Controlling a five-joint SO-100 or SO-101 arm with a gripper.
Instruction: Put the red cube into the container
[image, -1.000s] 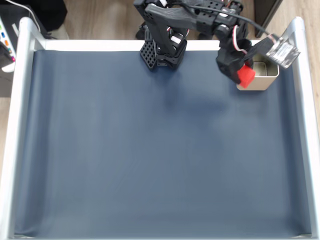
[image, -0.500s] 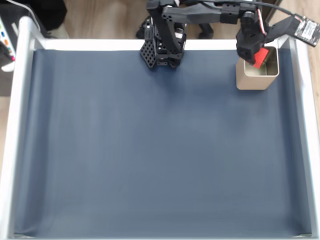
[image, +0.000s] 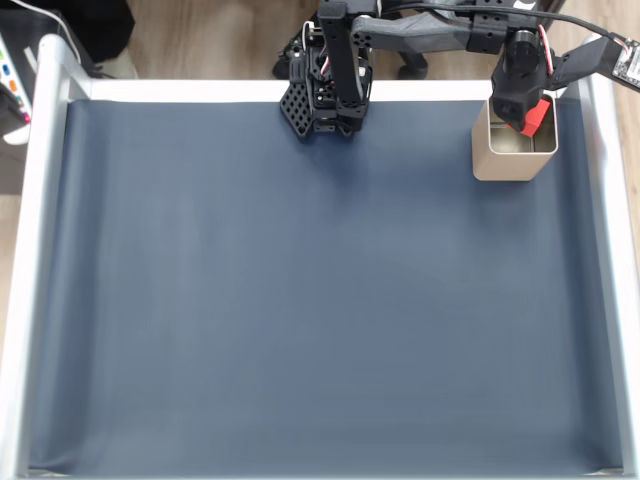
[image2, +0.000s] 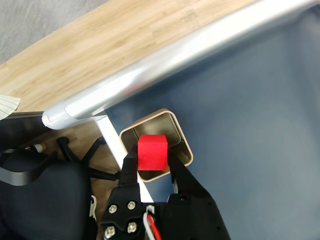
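One red cube (image2: 152, 152) sits pinched between the two fingers of the gripper (image2: 151, 159), which is closed on its left and right faces in the wrist view. In that view the cube hangs directly over the open mouth of the container (image2: 179, 138), a single square tin of beige-silver metal with rounded corners, its shiny inside showing around the cube. The fixed view shows the same cube (image: 535, 114) as a red sliver at the gripper (image: 530, 112), over the container (image: 505, 160) (only part of the cube is visible there, the black gripper body covering the rest).

The container stands at the far right corner of the dark blue mat (image: 300, 300), close to the silver frame rail (image: 604, 200) along the right edge. In the wrist view a corner of that silver frame (image2: 165, 70) runs just behind the tin, with wood flooring (image2: 100, 45) beyond. The arm's black base (image: 325, 95) is at the mat's far edge, well apart from the tin, and the arm reaches across from it. Nothing lies between cube and opening.
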